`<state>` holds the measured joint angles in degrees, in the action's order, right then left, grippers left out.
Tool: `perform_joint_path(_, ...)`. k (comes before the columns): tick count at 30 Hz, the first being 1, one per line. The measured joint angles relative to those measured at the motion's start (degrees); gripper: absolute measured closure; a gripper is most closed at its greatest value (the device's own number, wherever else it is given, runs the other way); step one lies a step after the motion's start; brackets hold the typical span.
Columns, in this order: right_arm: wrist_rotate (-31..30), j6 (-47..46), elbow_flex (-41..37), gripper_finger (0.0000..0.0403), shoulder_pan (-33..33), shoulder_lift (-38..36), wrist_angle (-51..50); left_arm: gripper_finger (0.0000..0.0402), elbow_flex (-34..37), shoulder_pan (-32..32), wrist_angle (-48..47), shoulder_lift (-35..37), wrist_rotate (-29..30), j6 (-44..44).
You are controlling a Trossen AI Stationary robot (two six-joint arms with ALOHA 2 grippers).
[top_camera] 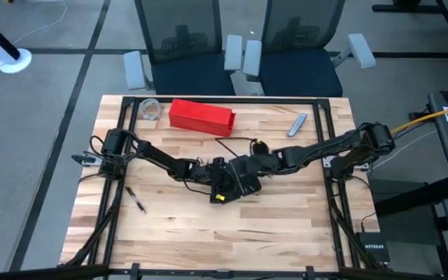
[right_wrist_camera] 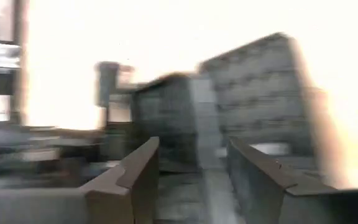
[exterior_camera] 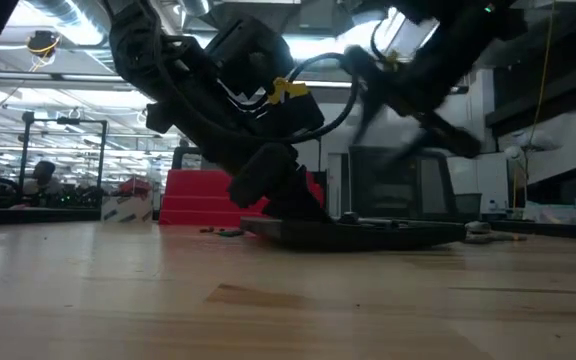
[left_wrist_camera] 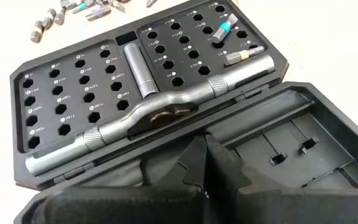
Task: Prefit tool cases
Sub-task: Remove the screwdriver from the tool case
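- Your tool case [left_wrist_camera: 154,93] is lying open at mid-table, a ratchet handle [left_wrist_camera: 148,115] resting in its socketed half.
- Your left gripper [left_wrist_camera: 207,165] is holding still, fingers together over the case's near half.
- Your right gripper [right_wrist_camera: 188,174] is hovering nearby, fingers spread.

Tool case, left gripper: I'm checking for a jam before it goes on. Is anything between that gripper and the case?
Nothing visible stands between them. The left gripper is right at the open tool case, fingers together over the near half's edge. The ratchet handle lies inside along the hinge, beyond the fingers.
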<state>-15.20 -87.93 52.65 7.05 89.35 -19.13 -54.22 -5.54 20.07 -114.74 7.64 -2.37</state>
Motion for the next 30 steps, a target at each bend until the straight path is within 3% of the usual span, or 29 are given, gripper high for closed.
perform_joint_path(3,2.24,2.46,-0.14,0.0221,-0.15,-0.71,-7.96,0.0402,0.02,-0.02,-0.09,0.0,0.02,-0.02)
perform_joint_path(6,4.78,7.3,-0.14,0.0221,0.0,-0.26,-9.83,0.0402,0.11,0.05,0.36,0.0,0.01,0.04)
perform_joint_path(30,3.69,13.48,0.0,0.0221,-0.46,9.61,2.12,0.0402,0.17,0.0,1.82,-0.13,-0.45,0.93)
